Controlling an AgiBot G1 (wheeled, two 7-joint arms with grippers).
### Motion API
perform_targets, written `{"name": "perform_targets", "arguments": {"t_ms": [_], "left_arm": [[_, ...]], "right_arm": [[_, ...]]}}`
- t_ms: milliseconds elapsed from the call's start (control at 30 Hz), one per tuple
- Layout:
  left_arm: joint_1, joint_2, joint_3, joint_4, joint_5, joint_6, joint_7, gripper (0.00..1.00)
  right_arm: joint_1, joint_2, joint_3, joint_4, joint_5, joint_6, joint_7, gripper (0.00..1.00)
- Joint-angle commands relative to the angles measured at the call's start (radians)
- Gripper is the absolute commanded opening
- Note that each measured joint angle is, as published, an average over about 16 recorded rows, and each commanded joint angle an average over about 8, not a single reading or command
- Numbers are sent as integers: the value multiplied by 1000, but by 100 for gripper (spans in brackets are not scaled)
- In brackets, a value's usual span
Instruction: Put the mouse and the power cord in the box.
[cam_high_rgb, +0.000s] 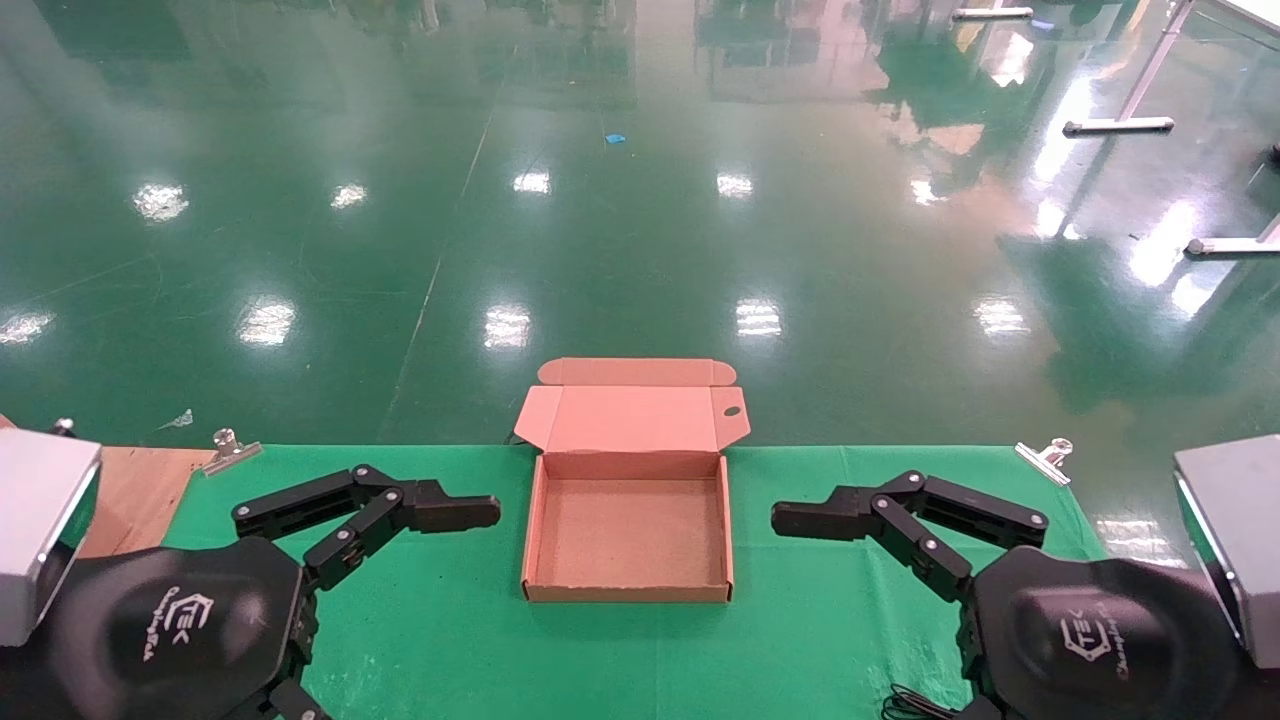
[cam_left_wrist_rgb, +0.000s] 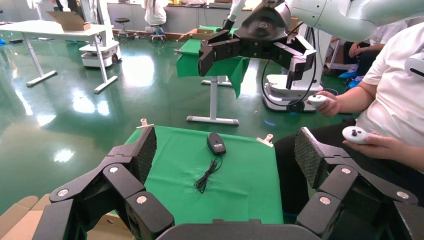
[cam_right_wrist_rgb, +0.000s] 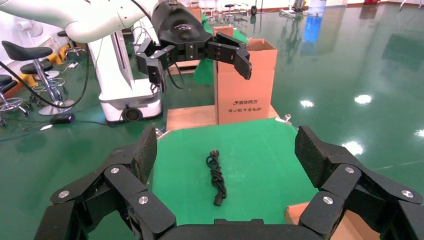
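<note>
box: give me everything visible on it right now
The box is a shallow, square, brown corrugated-cardboard mailer. It lies open and empty on the green cloth, centred between the two grippers and touched by neither. Its hinged lid folds back past the table's far edge, with side tabs and a small oval hole near one corner.

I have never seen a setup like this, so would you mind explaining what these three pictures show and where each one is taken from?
This is a two-armed robot at a table with a green cloth. The wide picture comes from its head, looking down: the left gripper and right gripper hover on either side of an open, empty cardboard box.

The other two pictures come from cameras on each wrist. The left wrist view looks across the table, between that gripper's open fingers, at a black mouse with its wire. The right wrist view looks the opposite way at a coiled black power cord. Both lie on the cloth; neither gripper holds anything.
</note>
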Motion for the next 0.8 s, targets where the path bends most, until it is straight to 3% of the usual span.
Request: {"name": "perform_targets", "arguments": {"t_ms": [33,433,800], "left_arm": [[-1,-1,0,-7,2,3,2,100],[-125,27,171,194,276,70,152,100],[-287,87,396,440,583,57,370,100]], "right_arm": [[-5,1,0,-1,1,2,-1,100],[186,-122,-215,-98,-466,-58,-178,100],[320,-217,-384,-304,-866,3,-388,100]]}}
